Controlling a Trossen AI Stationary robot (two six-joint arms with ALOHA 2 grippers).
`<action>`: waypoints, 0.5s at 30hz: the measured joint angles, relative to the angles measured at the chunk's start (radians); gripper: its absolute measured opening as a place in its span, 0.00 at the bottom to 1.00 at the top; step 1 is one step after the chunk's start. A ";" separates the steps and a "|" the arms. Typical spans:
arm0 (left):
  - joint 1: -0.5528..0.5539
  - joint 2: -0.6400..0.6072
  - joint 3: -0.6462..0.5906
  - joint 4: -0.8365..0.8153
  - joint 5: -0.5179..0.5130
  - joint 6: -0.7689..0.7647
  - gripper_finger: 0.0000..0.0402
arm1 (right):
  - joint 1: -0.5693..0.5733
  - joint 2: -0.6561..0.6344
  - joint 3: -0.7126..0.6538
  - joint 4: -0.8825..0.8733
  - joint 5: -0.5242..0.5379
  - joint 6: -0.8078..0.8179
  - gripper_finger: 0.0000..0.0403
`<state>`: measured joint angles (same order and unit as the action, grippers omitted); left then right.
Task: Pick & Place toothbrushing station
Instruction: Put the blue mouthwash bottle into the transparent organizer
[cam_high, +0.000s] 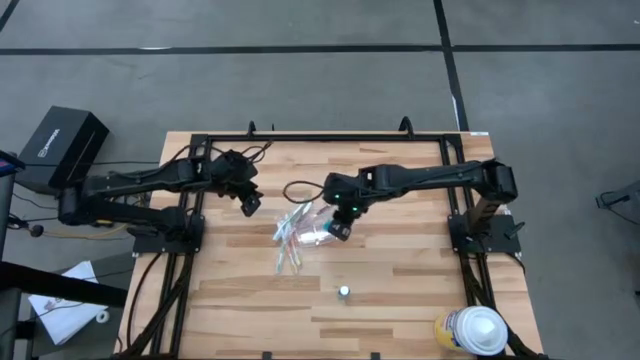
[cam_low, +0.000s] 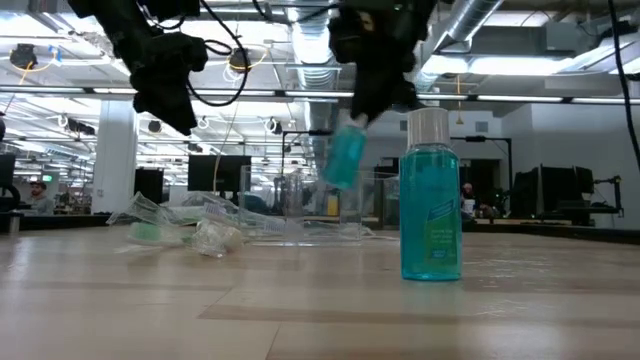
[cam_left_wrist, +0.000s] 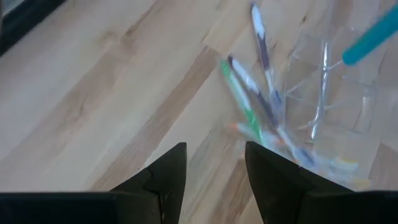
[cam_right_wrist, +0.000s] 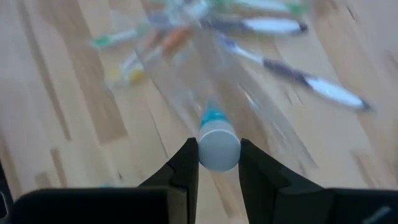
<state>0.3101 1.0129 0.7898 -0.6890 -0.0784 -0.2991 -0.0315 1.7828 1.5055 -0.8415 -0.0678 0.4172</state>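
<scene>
My right gripper (cam_high: 343, 226) is shut on a small bottle of teal liquid with a white cap, above the middle of the table. A clear plastic box with compartments sits on the table just below it; it also shows in the left wrist view (cam_left_wrist: 336, 87). Several thin toothbrushes (cam_high: 289, 238) lie spread on the wood beside the box, toward the table's left. A second teal bottle (cam_low: 430, 215) stands upright on its base nearer the front edge (cam_high: 344, 292). My left gripper (cam_left_wrist: 214, 168) is open and empty, above the table left of the brushes. My right gripper pinches the bottle's white cap end (cam_right_wrist: 219, 147) between its two fingers. The fingers come from above, pointing down. The bottle hangs below them, tilted, its teal body (cam_low: 347, 160) clear of the table and over the clear box.
A large white-and-yellow round container (cam_high: 471, 330) stands at the table's front right corner. A black frame (cam_high: 320, 138) runs along the table's far edge and sides. Bare wood lies at the front left.
</scene>
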 joint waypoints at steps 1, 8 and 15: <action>0.000 0.004 0.001 0.007 0.000 0.002 0.40 | -0.002 0.006 0.004 0.019 -0.006 -0.005 0.19; 0.000 0.045 0.000 0.048 0.008 -0.001 0.40 | -0.018 0.006 0.003 0.002 -0.010 -0.028 0.19; 0.000 0.056 -0.001 0.077 0.022 -0.002 0.40 | -0.030 0.006 0.003 -0.026 -0.009 -0.054 0.19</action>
<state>0.3099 1.0690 0.7887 -0.6120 -0.0561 -0.3014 -0.0611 1.7885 1.5085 -0.8678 -0.0769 0.3628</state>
